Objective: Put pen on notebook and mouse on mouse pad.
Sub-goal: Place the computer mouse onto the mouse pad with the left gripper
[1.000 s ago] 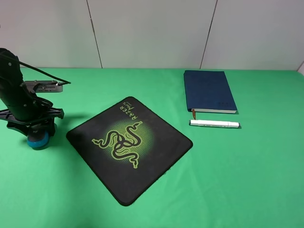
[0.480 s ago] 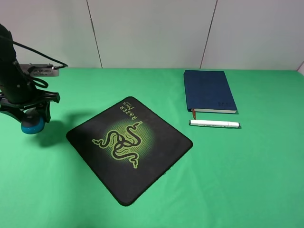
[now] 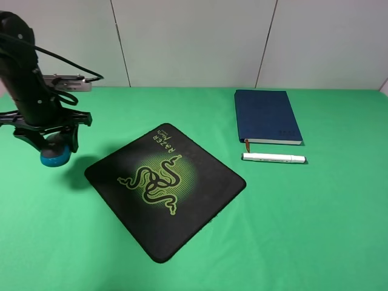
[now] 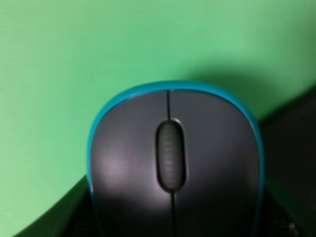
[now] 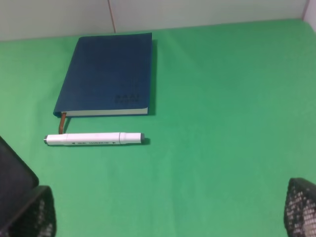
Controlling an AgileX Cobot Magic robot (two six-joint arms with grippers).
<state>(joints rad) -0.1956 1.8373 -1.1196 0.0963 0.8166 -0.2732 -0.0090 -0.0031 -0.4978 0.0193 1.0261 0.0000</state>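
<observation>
- Grips mouse (image 3: pixel 56 157) in left gripper (image 3: pixel 53 149), left of mouse pad (image 3: pixel 163 188).
- Holds right gripper (image 5: pixel 165 210) spread wide, empty.
- Finds pen (image 3: pixel 274 158) on table (image 3: pixel 315 230), just beside notebook's (image 3: pixel 265 115) near edge.

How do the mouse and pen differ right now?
The mouse is gripped in the left hand, seemingly off the cloth; the pen lies free on it. The mouse is dark, teal-edged and rounded; the pen white and slim. The mouse is left of the mouse pad; the pen beside the notebook. Neither has reached its target.

Teal-edged mouse (image 3: pixel 54 157) aloft left of mouse pad (image 3: pixel 203 193); white pen (image 3: pixel 274 158) beside notebook (image 3: pixel 265 115).
</observation>
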